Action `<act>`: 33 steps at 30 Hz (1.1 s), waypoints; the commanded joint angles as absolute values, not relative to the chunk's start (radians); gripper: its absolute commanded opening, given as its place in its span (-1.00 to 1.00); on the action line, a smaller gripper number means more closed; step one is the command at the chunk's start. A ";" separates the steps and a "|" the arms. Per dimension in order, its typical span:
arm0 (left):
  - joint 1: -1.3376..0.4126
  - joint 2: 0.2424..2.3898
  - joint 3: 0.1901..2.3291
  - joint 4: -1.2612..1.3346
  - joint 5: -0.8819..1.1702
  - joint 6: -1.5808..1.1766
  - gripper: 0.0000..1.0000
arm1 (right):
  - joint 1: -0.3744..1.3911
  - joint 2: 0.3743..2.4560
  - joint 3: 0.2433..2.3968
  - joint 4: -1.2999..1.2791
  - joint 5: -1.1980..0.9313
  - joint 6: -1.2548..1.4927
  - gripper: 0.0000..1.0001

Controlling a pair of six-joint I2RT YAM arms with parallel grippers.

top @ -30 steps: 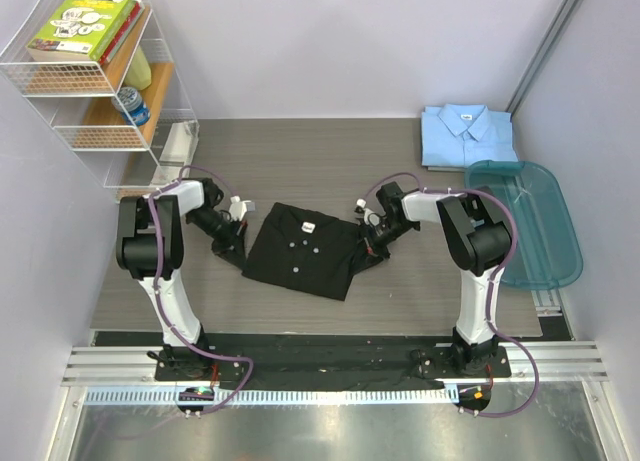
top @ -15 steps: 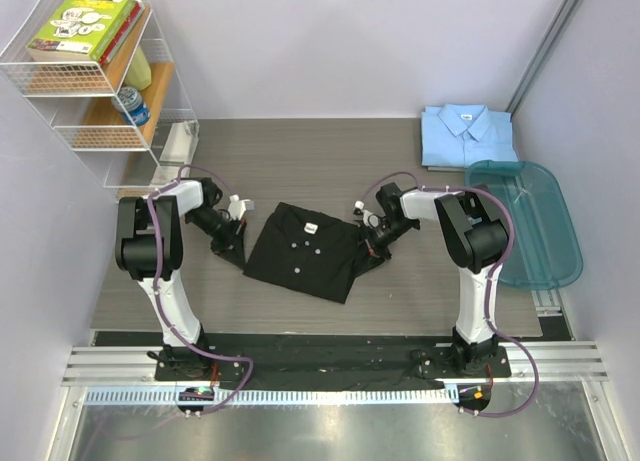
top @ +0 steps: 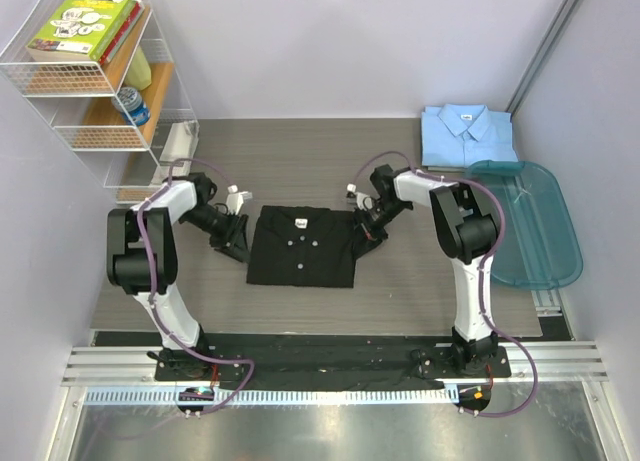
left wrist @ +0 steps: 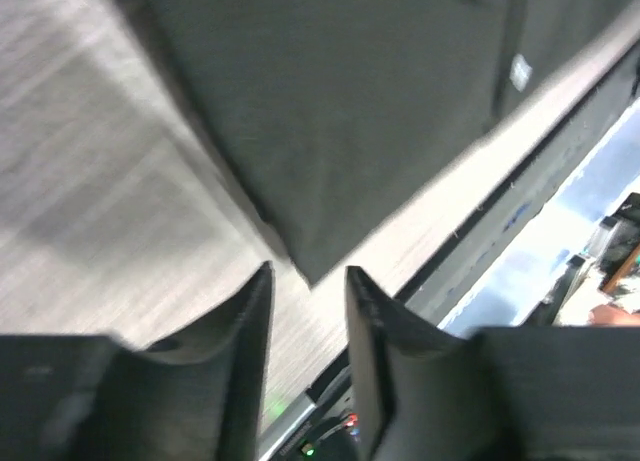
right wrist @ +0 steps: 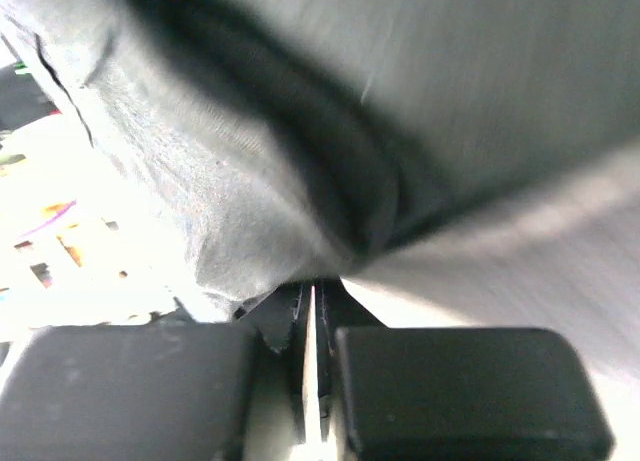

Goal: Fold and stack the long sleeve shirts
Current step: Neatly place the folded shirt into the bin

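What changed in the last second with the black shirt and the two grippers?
The black shirt turned from skewed to square with the table as both grippers moved toward the far side. The left gripper opened and let go of its left edge. The right gripper stayed shut on the right edge. The light blue shirt and teal tub did not move.

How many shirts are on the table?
2. A folded black button-front cloth shirt lies centrally; a folded light blue collared shirt lies far right. Nothing suggests hidden ones.
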State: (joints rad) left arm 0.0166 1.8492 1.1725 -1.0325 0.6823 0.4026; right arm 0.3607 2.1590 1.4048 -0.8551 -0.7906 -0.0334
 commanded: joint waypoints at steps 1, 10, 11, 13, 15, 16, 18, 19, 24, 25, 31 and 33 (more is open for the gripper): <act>0.044 1.701 1.195 -1.098 0.762 0.523 -0.12 | 0.327 2.157 1.496 -0.882 -0.581 -0.221 -0.74; 0.034 1.755 1.345 -0.956 0.703 0.439 0.11 | 0.273 2.008 1.623 -1.012 -0.555 -0.316 0.08; 0.029 1.778 1.360 -0.931 0.690 0.411 0.11 | 0.272 2.000 1.626 -1.011 -0.557 -0.313 0.08; 0.009 1.793 1.362 -0.904 0.675 0.381 0.11 | 0.273 1.988 1.631 -1.011 -0.589 -0.305 0.08; -0.035 1.807 1.351 -0.852 0.657 0.345 0.12 | 0.273 1.982 1.623 -0.976 -0.620 -0.281 0.08; -0.044 1.809 1.348 -0.833 0.655 0.336 0.12 | 0.273 1.982 1.623 -0.967 -0.667 -0.252 0.08; -0.075 1.830 1.347 -0.790 0.625 0.304 0.12 | 0.276 2.002 1.624 -0.931 -0.699 -0.215 0.08; -0.083 1.841 1.347 -0.779 0.611 0.290 0.12 | 0.279 2.012 1.629 -0.919 -0.712 -0.180 0.09; -0.120 1.900 1.367 -0.753 0.574 0.253 0.11 | 0.296 2.069 1.618 -0.855 -0.693 -0.138 0.11; -0.124 1.919 1.371 -0.755 0.562 0.249 0.11 | 0.299 2.077 1.618 -0.853 -0.690 -0.135 0.11; -0.144 1.963 1.371 -0.743 0.566 0.229 -0.12 | 0.310 2.128 1.623 -0.830 -0.690 -0.124 -0.14; -0.144 1.968 1.374 -0.732 0.564 0.219 -0.32 | 0.310 2.146 1.640 -0.825 -0.684 -0.115 -0.24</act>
